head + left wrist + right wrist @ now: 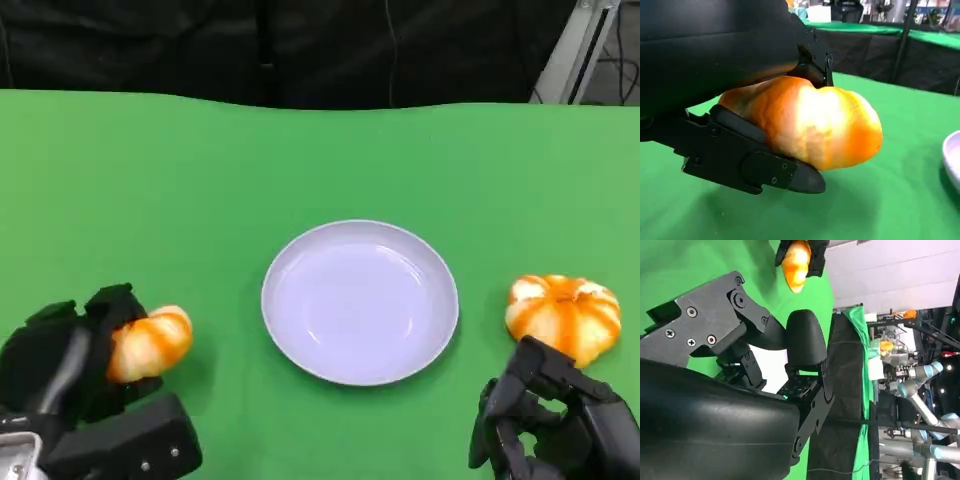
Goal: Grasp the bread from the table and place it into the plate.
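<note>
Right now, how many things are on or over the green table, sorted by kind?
Bread: 2, one held in the left hand, one lying on the table by the right hand
Plate: 1, empty
Total: 3

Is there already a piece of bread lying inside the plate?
No, the plate holds nothing; one bread is in the left hand, another bread lies on the table.

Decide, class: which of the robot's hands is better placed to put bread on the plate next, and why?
Left. The left hand already grips a bread roll beside the empty plate. The right hand holds nothing, with the other roll on the table ahead of it.
</note>
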Robot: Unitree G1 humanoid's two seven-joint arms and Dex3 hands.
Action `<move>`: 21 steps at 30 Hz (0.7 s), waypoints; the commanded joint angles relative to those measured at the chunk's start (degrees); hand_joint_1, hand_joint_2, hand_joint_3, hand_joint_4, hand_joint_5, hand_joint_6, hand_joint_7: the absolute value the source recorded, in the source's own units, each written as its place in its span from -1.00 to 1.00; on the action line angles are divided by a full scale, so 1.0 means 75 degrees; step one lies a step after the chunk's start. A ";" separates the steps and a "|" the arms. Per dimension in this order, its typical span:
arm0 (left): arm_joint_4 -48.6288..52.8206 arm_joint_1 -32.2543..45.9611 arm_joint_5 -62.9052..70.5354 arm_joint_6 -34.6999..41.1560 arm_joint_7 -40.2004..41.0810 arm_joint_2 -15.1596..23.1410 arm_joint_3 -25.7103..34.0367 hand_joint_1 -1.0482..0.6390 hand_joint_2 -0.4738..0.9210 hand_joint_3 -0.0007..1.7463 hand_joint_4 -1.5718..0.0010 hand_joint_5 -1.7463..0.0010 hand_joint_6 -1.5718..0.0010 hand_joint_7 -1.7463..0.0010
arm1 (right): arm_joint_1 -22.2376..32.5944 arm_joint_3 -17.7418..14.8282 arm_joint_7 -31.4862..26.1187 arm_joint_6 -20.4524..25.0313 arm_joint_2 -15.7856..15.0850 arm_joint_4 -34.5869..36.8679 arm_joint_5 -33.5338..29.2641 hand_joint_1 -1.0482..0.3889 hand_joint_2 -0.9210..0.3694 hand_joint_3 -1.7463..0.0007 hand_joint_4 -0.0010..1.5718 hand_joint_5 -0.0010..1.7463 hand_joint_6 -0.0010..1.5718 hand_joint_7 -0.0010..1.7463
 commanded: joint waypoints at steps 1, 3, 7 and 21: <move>-0.0716 0.0007 0.0136 -0.0072 0.0038 0.0164 0.0097 0.12 1.00 -0.69 0.20 -1.00 0.37 -1.00 | 0.0006 -0.0078 0.0022 -0.0060 -0.0105 -0.0006 0.0065 0.28 -0.46 -0.39 0.06 1.00 -0.14 0.93; -0.1203 -0.0088 0.0150 -0.0079 -0.0069 0.0080 0.0078 0.14 1.00 -0.66 0.19 -1.00 0.34 -1.00 | -0.0011 -0.0088 0.0009 -0.0047 -0.0105 0.0005 0.0038 0.27 -0.45 -0.39 0.06 1.00 -0.14 0.93; -0.1625 -0.0187 0.0267 0.0001 -0.0225 -0.0027 -0.0007 0.13 1.00 -0.64 0.17 -1.00 0.32 -1.00 | -0.0026 -0.0103 0.0042 -0.0067 -0.0110 0.0024 0.0071 0.26 -0.45 -0.38 0.07 1.00 -0.14 0.93; -0.1460 -0.1533 0.0662 -0.0154 -0.0648 -0.1145 -0.0960 0.13 0.96 -0.67 0.15 -1.00 0.27 -0.93 | 0.0079 -0.0004 -0.0046 -0.0071 -0.0042 -0.0063 -0.0020 0.28 -0.46 -0.39 0.07 1.00 -0.14 0.94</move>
